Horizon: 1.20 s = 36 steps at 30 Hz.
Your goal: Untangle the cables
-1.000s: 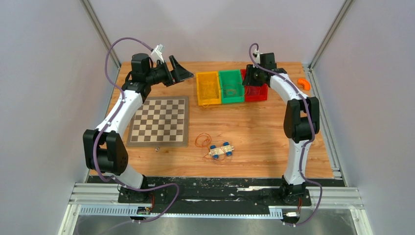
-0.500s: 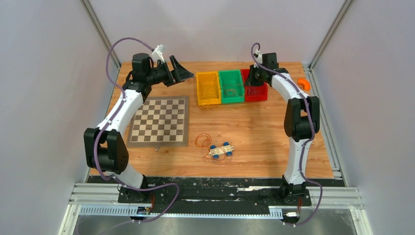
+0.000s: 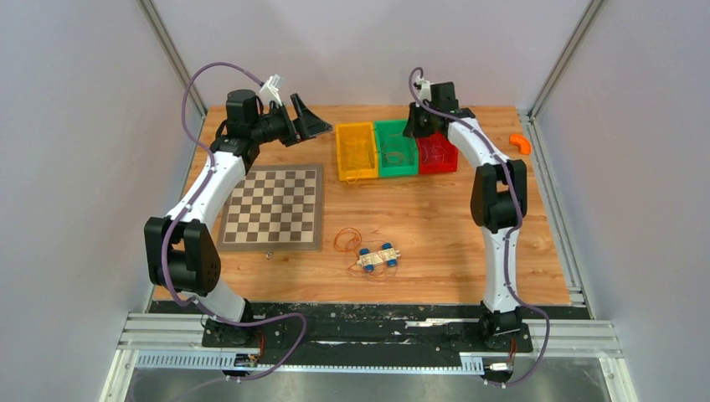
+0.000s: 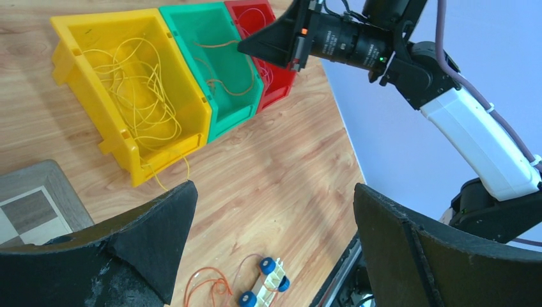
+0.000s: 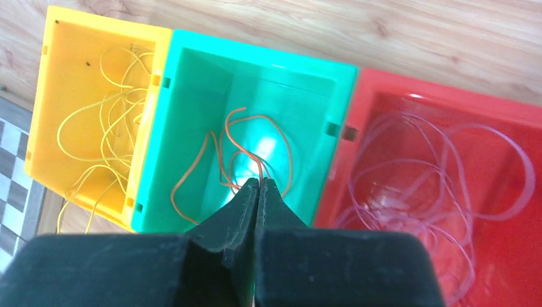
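Observation:
Thin cables lie sorted in three bins: yellow cables (image 5: 102, 128) in the yellow bin (image 3: 355, 175), an orange cable (image 5: 211, 147) in the green bin (image 3: 397, 171), and pale loops (image 5: 441, 173) in the red bin (image 3: 440, 166). Another orange cable (image 3: 345, 241) curls on the table against a small cart with blue wheels (image 3: 377, 256). My right gripper (image 5: 259, 182) is shut above the green bin. Orange strands run up to its tips, and one is pinched between them. My left gripper (image 4: 273, 188) hangs wide open and empty, high over the back left of the table.
A chessboard (image 3: 275, 205) lies at the left of the table. A small orange object (image 3: 520, 142) rests near the back right edge. The three bins stand in a row at the back middle.
My right gripper has closed and moved left from over the red bin to over the green bin. The left arm has stayed where it was.

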Each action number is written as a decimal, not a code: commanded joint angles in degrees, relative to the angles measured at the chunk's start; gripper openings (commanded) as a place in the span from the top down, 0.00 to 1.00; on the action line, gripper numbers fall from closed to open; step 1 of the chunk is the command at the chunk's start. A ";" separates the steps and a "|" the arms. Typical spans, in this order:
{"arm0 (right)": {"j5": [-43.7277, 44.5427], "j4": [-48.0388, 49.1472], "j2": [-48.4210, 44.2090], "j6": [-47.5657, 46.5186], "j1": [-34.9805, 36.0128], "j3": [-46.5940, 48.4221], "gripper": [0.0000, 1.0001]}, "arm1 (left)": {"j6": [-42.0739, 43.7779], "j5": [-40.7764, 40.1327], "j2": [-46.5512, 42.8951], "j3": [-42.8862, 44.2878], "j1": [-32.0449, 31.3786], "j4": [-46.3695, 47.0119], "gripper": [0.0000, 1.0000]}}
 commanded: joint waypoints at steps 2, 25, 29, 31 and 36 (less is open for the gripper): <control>4.30 1.63 4.35 -6.84 4.96 5.50 1.00 | 2.56 -0.30 -0.66 1.39 0.34 -1.37 0.00; -21.26 -9.78 -29.69 -22.28 3.83 -20.06 0.05 | 67.59 12.00 -5.95 -7.60 -4.84 -39.31 0.00; -28.19 -19.13 -34.90 -29.00 3.52 -29.99 0.07 | 79.80 6.77 -6.52 -13.16 -12.76 -38.21 0.01; -29.22 -21.59 -36.28 -31.60 3.52 -34.71 0.09 | 84.09 6.24 -6.90 -15.54 -15.99 -37.19 0.04; -28.80 -22.34 -36.66 -33.45 3.52 -43.19 0.13 | 91.23 5.68 -7.98 -22.02 -23.83 -32.98 0.17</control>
